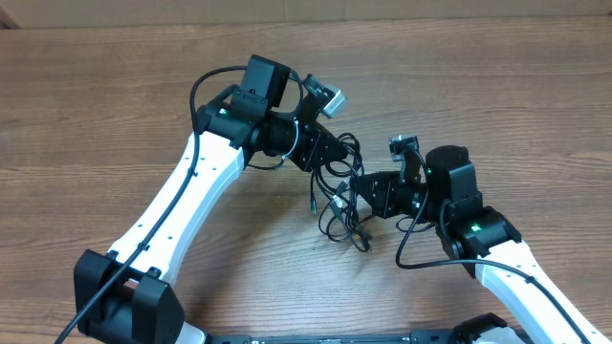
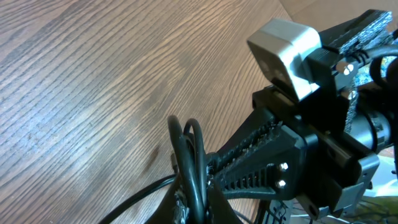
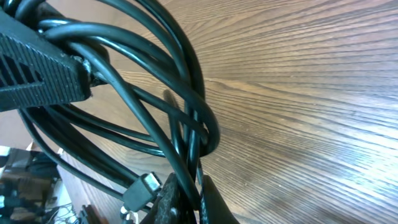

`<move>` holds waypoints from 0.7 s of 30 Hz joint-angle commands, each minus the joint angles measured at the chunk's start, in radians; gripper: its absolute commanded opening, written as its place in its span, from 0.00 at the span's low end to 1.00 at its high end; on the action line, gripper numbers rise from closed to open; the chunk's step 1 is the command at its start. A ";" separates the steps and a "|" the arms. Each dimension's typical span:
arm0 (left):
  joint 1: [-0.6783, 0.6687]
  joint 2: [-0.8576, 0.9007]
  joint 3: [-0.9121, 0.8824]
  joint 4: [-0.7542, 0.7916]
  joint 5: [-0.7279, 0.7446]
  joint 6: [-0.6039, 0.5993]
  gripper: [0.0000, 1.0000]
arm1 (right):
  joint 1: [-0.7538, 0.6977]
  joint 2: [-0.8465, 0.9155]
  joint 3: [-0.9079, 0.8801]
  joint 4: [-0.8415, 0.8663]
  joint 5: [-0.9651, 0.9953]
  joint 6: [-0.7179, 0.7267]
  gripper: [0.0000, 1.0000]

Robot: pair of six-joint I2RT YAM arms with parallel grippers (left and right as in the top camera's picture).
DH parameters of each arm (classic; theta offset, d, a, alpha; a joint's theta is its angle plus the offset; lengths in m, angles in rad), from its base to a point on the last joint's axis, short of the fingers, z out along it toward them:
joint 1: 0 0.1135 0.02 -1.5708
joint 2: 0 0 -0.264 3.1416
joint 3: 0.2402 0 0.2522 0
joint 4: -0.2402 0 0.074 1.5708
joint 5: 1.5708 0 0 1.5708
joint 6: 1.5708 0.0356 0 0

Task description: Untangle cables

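Observation:
The cables (image 1: 339,205) are a knot of thin black cords bunched between my two grippers at the table's middle, with loops trailing toward the front. My left gripper (image 1: 335,161) reaches in from the left and is shut on the cables' upper strands (image 2: 194,168). From the right, my right gripper (image 1: 357,187) is shut on other strands of the cables (image 3: 186,134). In the right wrist view a silver-tipped plug (image 3: 142,190) lies beside my fingers (image 3: 214,202), and the left gripper's ribbed finger (image 3: 37,68) crosses the bundle at the upper left.
Bare wooden table (image 1: 115,96) surrounds both arms. The right arm's white wrist camera (image 2: 286,40) and ribbed finger (image 2: 249,171) fill the right side of the left wrist view. A thicker black arm wire (image 1: 421,244) loops beside the right arm.

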 commanded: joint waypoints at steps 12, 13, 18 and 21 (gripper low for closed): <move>0.038 -0.014 0.019 -0.002 -0.021 -0.016 0.04 | -0.003 0.000 -0.010 0.075 -0.008 0.001 0.11; 0.038 -0.014 0.019 -0.002 -0.021 -0.016 0.04 | -0.002 0.000 -0.010 0.082 -0.011 0.001 0.11; 0.037 -0.014 0.019 -0.003 -0.008 -0.016 0.04 | -0.002 0.000 -0.010 0.102 -0.023 0.030 0.26; 0.037 -0.014 0.019 -0.003 0.025 -0.016 0.04 | -0.002 0.000 -0.010 0.103 -0.043 0.030 0.26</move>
